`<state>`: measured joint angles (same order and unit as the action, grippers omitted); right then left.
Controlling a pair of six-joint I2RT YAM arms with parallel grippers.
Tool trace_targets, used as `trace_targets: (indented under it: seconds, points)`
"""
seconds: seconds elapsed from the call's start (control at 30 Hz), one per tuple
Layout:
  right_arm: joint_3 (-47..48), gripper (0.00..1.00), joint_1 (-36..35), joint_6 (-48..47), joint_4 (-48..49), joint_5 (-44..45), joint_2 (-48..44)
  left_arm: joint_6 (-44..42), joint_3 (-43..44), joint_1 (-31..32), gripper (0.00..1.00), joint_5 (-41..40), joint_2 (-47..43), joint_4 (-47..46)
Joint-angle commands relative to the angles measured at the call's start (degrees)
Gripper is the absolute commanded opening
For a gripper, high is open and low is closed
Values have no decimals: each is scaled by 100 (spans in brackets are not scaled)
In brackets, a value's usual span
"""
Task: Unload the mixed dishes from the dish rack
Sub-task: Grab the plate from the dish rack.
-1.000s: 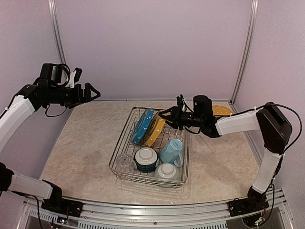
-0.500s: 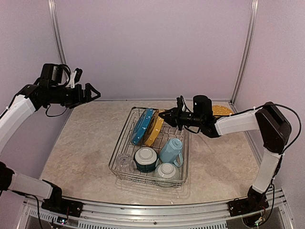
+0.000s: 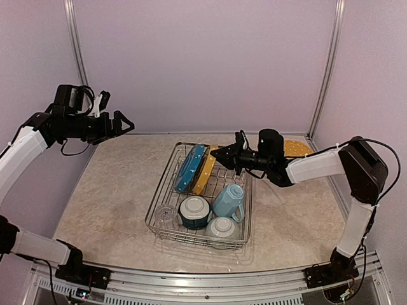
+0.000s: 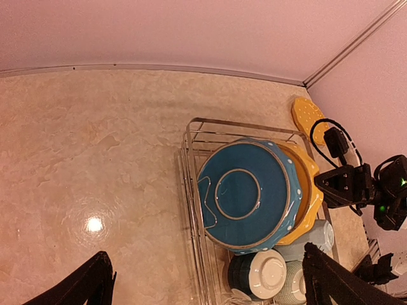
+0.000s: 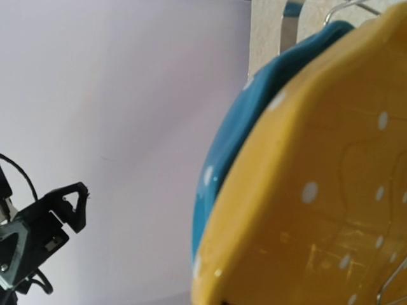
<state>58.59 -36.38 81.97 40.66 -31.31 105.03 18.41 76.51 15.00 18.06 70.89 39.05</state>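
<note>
The dish rack holds a blue plate and a yellow plate on edge at its far end. A light blue mug, a clear glass and two bowls fill the near half. My right gripper is shut on the yellow plate's top rim; that plate fills the right wrist view, with the blue plate behind it. My left gripper hangs open, high over the table's left side, well away from the rack.
A second yellow plate lies flat on the table at the back right, behind my right forearm. Bare marble tabletop stretches left of the rack. Walls close off the back and both sides.
My right gripper's jaws have shut on the yellow plate's rim, and the plate now stands a little more upright. The left arm has not moved.
</note>
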Motion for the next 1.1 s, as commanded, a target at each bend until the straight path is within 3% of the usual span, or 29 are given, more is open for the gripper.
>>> trace_targets:
  seconds: [0.0, 0.37, 1.07]
  points:
    - [145, 0, -40, 71, 703, -6, -433, 13, 39, -34, 99, 63, -5, 68]
    - [71, 0, -9, 202, 1205, -87, -740, 5, 37, -34, 99, 46, 19, 68]
    - [454, 0, 84, -1688, -1095, 300, -2180, 22, 39, -41, 99, 69, 80, 68]
